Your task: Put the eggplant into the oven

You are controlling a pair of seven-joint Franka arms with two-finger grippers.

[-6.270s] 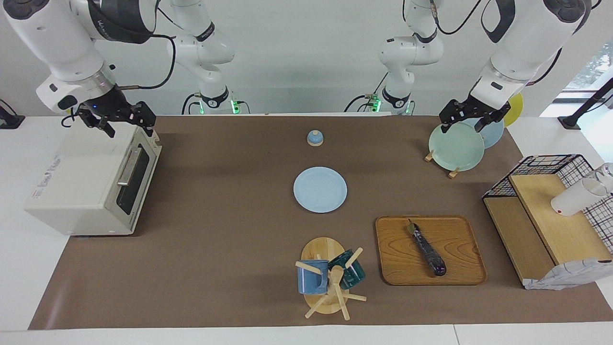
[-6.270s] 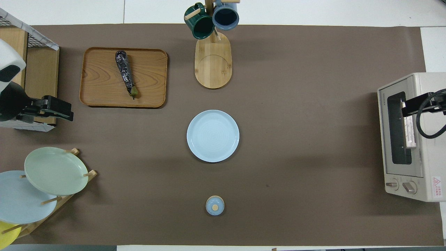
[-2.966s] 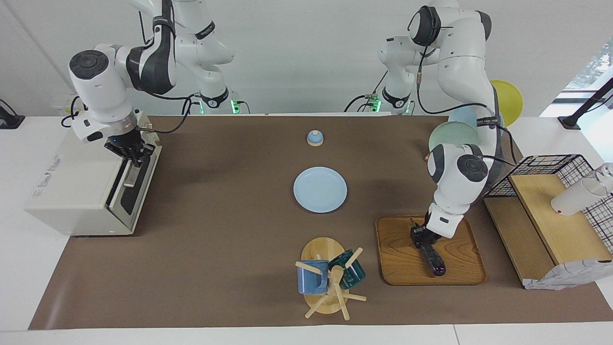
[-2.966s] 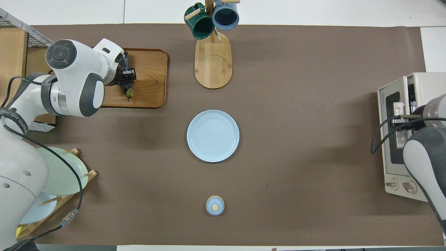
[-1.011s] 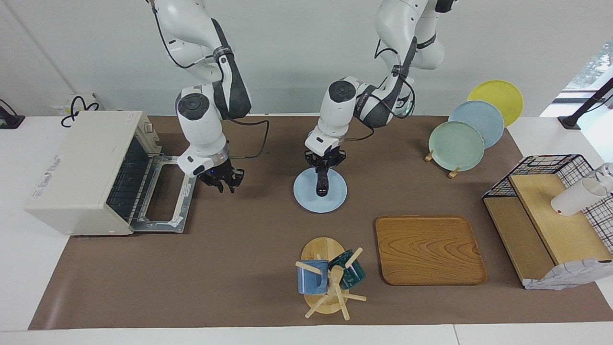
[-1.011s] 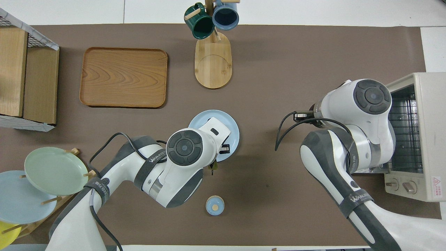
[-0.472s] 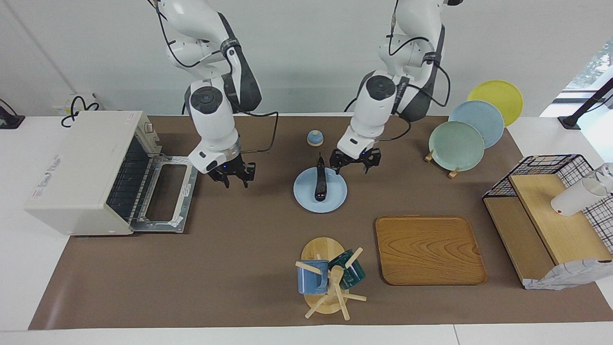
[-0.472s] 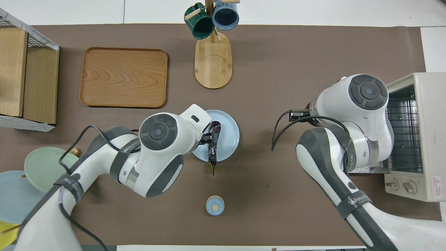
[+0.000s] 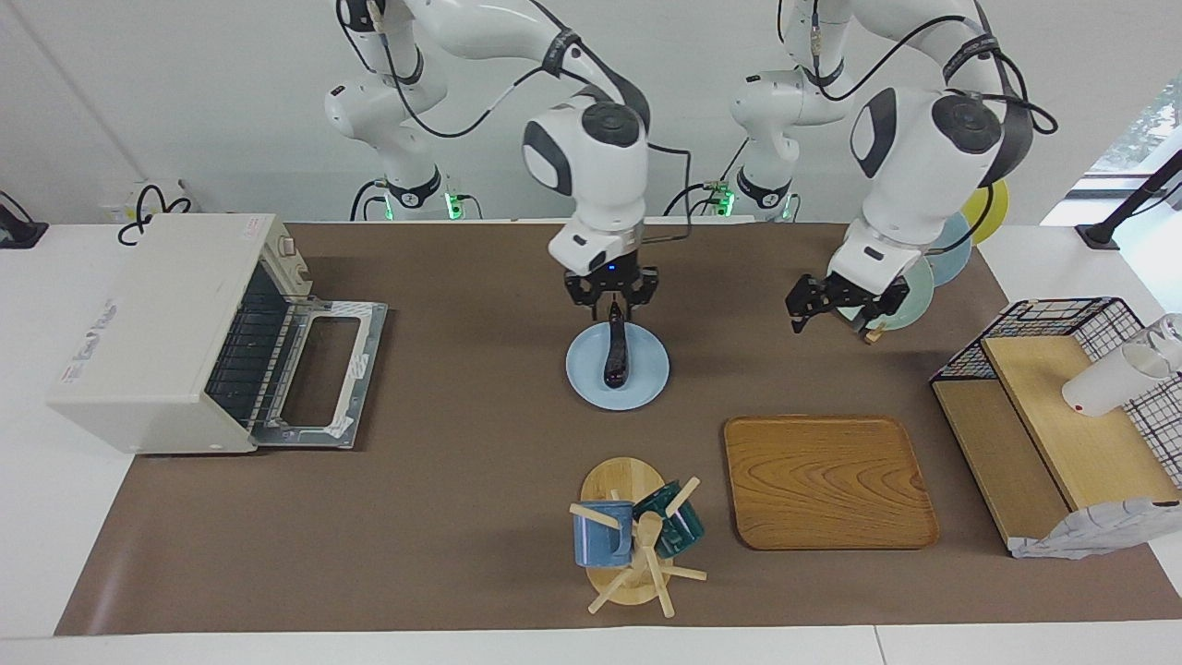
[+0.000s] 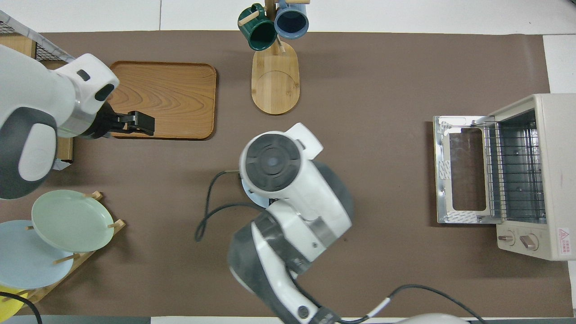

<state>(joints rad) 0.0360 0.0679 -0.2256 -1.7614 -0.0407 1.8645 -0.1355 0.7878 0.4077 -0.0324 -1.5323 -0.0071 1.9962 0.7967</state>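
Note:
The dark purple eggplant point(image 9: 616, 356) lies on the light blue plate point(image 9: 648, 377) in the middle of the table, its green stem end toward the robots. My right gripper point(image 9: 612, 300) is open and hangs just over the stem end. In the overhead view the right arm hides the eggplant and only a sliver of the plate point(image 10: 250, 194) shows. My left gripper point(image 9: 834, 314) is open and empty in the air, beside the plate rack. The off-white oven point(image 9: 148, 323) stands at the right arm's end, its door point(image 9: 319, 379) folded down open and its wire rack point(image 10: 515, 171) bare.
A wooden tray point(image 9: 826, 480) lies bare toward the left arm's end. A mug tree point(image 9: 633, 536) with two mugs stands farther from the robots than the plate. A plate rack point(image 10: 72, 220) and a wire-and-wood rack point(image 9: 1062, 416) stand at the left arm's end.
My right gripper has moved from beside the oven door to over the eggplant. My left gripper has drawn away from the plate toward the plate rack. The eggplant stays on the plate.

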